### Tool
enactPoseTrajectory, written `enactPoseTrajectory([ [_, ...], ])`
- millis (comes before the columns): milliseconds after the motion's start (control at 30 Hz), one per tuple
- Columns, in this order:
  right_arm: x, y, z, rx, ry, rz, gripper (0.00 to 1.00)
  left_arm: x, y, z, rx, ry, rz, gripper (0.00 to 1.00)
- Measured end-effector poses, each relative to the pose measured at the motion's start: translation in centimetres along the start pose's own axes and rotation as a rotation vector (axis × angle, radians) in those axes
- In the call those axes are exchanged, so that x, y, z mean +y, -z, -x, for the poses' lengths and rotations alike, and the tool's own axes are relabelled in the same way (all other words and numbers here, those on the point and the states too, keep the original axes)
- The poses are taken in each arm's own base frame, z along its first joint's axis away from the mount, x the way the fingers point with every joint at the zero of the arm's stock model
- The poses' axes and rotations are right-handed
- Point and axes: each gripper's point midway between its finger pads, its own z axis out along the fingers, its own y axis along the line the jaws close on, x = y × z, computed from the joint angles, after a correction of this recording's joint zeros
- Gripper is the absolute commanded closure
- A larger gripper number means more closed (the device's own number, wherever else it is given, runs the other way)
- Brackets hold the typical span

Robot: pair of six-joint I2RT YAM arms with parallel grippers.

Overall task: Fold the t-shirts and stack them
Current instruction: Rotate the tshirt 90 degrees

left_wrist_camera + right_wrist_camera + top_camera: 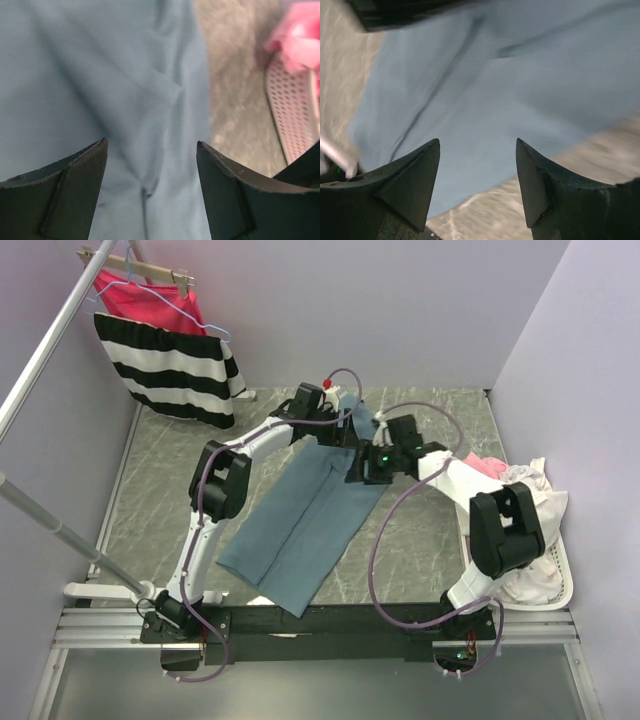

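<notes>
Starting at the left, past the table's (430,540) far left corner: one red-pink garment (150,300) and one striped garment (170,365), hung on a rail and no part of the job. Then one slate-blue t-shirt (300,520), the only one laid out. Lies folded lengthwise into a long strip, slanting from near the near edge up toward the middle of the far edge. Over its far end, the left gripper (150,142): jaws spread apart, nothing between them, blue cloth right below. Just to the right, at the strip's right edge, the right gripper (477,140): likewise wide and empty. At the right edge, one white basket (558,575) heaped with pale and pink laundry; cannot count the pieces in it.

Risks from here, by judgement: pinching only the top layer and peeling the lengthwise fold back open; gripping at uneven spots, so the cross fold lands crooked; dragging instead of lifting, which bunches the soft cloth into creases. No folded stack anywhere in view yet.
</notes>
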Motion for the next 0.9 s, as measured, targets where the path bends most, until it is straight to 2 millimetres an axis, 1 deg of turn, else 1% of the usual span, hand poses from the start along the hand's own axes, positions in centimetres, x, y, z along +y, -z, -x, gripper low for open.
enactPoseTrajectory([
  [100,2.8,-1.7,-1.9,0.062,0.039,0.074,0.32,-1.4,-0.5,-0.2,0.01,-0.024,-0.059,0.23],
  [167,4.3,-3.4,-3.8,0.13,0.051,0.12,0.32,-2.1,-1.1,0.5,-0.005,-0.048,-0.091,0.23],
  [233,4.7,-4.5,-4.8,0.164,0.04,0.134,0.32,-1.3,-2.0,0.7,-0.007,-0.072,-0.092,0.23],
  [267,4.5,-5.1,-5.2,0.183,0.031,0.139,0.32,-0.3,-2.6,0.5,-0.006,-0.063,-0.083,0.23],
  [333,4.2,-6.1,-6.6,0.232,0.015,0.145,0.32,1.1,-3.5,0.0,0.002,-0.05,-0.073,0.24],
  [367,3.9,-6.7,-7.7,0.272,-0.001,0.14,0.32,1.7,-4.0,-0.5,0.009,-0.042,-0.073,0.25],
  [433,4.0,-6.8,-8.0,0.286,-0.012,0.148,0.32,1.8,-4.2,-0.1,0.0,-0.037,-0.096,0.27],
  [533,3.7,-6.9,-8.1,0.286,-0.016,0.119,0.32,2.1,-4.5,0.1,-0.009,-0.032,-0.09,0.36],
  [600,3.4,-6.8,-8.0,0.277,-0.02,0.091,0.3,2.8,-4.4,0.2,-0.016,-0.019,-0.073,0.41],
  [700,2.8,-6.5,-8.0,0.256,-0.036,0.04,0.28,4.0,-4.2,0.2,-0.041,0.013,-0.061,0.47],
  [767,2.1,-6.0,-7.9,0.238,-0.058,-0.003,0.27,4.8,-3.4,0.2,-0.055,0.038,-0.044,0.49],
  [900,-0.3,-5.1,-6.9,0.193,-0.11,-0.107,0.27,7.2,-0.7,0.0,-0.083,0.093,0.055,0.5],
])
